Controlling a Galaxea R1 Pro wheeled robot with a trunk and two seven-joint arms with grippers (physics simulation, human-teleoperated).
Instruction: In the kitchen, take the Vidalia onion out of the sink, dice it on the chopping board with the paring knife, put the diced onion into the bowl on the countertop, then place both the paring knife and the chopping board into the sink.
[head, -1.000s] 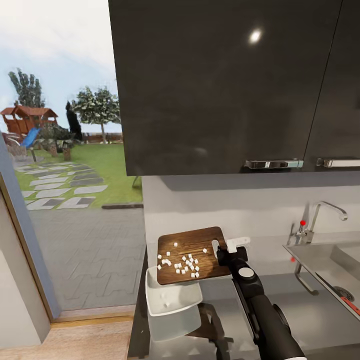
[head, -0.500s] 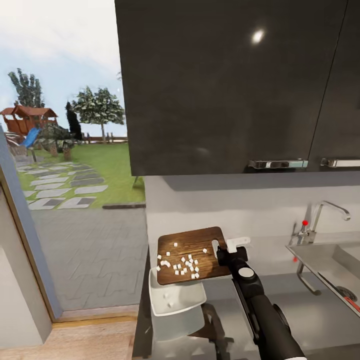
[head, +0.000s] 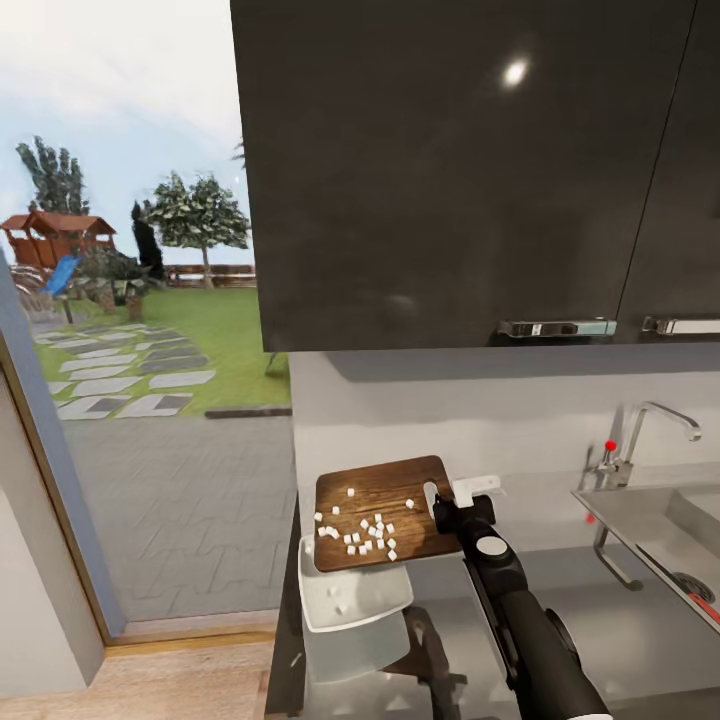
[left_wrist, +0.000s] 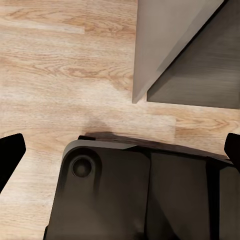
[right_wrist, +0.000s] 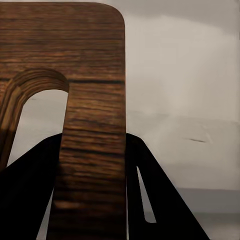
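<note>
Right hand (head: 462, 497): pinched on the handle-slot end of the chopping board (head: 385, 510), which is held up off the surface (head: 620, 620).
Board: tilted down toward the bowl (head: 352, 598), diced onion (head: 362, 532) scattered on it, a few bits in the bowl.
Bowl: sat at the surface's left end, under the board's low edge.
Sink (head: 650, 520): off to the right, paring knife (head: 705, 608) seen inside.
Left hand (left_wrist: 120, 150): fingers spread wide above wooden floor (left_wrist: 60, 75).

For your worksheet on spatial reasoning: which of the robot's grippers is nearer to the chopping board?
Right. The right gripper is clamped on the chopping board at its handle-slot end, holding it above the bowl. The left gripper hangs over wooden floor, away from the board.
</note>
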